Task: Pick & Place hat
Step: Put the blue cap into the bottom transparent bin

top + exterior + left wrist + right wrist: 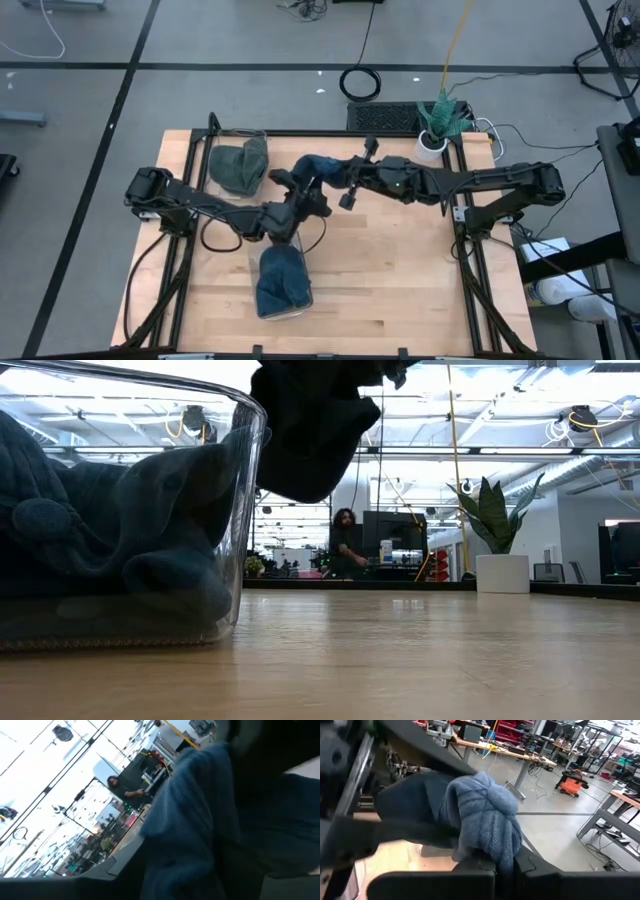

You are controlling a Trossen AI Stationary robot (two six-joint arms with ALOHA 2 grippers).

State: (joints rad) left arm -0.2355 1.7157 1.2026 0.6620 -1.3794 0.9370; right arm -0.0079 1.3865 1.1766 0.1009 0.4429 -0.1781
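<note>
**Two grippers on one blue hat, held above the table**

One blue knit hat (318, 166) hangs in the air over the middle of the wooden table (400, 270), clear of its surface. The right gripper (337, 180) is clenched on it: in the right wrist view the fabric (487, 822) bunches directly above the closed fingers (485, 870). The left gripper (296, 192) sits just beside the right one, against the same hat; its wrist view is filled by blue cloth (200, 820), and its fingers stand partly open. Below and nearer the front edge than both grippers stands a clear container (284, 283) holding another dark blue hat (90, 530). Behind the left gripper, toward the back corner, a second clear container (240, 160) holds a green hat (236, 168). Well to the right of the right gripper, a potted plant (437, 122) stands at the rear edge. A person (345, 545) sits in the room beyond.
</note>
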